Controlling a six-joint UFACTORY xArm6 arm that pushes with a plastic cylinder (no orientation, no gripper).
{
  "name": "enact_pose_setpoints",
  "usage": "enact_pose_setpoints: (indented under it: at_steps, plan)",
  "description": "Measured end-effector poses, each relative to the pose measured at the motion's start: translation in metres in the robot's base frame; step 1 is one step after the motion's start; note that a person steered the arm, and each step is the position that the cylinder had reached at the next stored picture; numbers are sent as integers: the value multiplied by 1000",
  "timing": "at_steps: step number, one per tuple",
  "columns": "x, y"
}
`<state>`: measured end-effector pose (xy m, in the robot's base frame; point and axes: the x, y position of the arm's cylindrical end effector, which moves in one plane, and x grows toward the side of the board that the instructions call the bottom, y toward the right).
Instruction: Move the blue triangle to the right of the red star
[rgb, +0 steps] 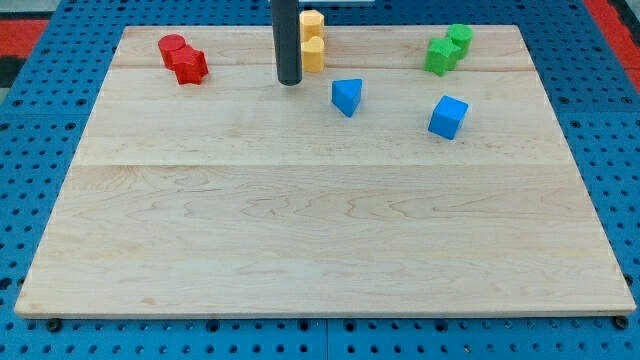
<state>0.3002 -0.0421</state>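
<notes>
The blue triangle lies on the wooden board near the view's top, a little right of centre. The red star lies at the top left, touching a red cylinder just up and left of it. My tip is on the board between the two, about 55 px left of the blue triangle and about 100 px right of the red star. It touches neither.
Two yellow blocks stand one behind the other in view just right of the rod. A blue cube lies right of the triangle. Two green blocks sit at the top right. The board rests on a blue pegboard.
</notes>
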Motion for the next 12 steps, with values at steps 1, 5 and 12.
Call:
enact_pose_setpoints:
  at_steps: [1,5,12]
  plan:
    - [0,4]
    - [46,90]
    - [4,-39]
